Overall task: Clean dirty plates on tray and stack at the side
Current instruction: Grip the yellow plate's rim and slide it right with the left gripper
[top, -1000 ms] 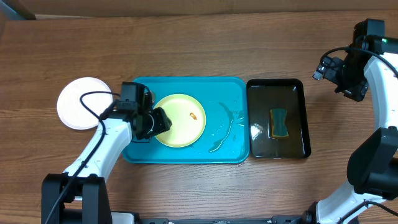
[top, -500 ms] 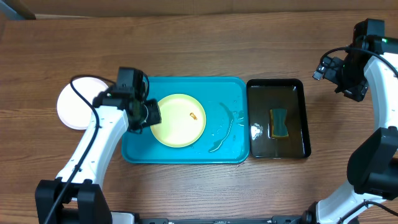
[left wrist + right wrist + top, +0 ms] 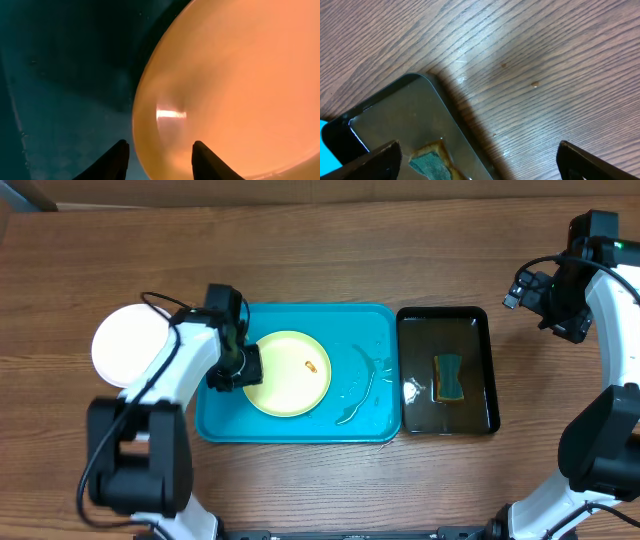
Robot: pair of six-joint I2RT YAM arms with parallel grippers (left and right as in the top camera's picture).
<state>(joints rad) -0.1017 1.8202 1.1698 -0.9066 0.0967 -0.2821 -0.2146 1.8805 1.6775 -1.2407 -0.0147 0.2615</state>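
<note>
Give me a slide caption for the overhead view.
Left fingers at the rim of the yellow-green plate on the turquoise tray; white plate beside it, sponge in black tray.

The overhead camera looks straight down from well above the wooden table (image 3: 320, 240), taking in the blue tray (image 3: 370, 325) and the black tray (image 3: 445, 330) side by side. The left wrist camera sits very near the blue tray, facing down past the left gripper (image 3: 160, 161) at the edge of the yellow plate (image 3: 240, 75), which the overhead view also shows. The right wrist camera hangs higher, tilted down at bare table and the black tray's corner with the sponge (image 3: 431, 164), shared with the overhead view.
</note>
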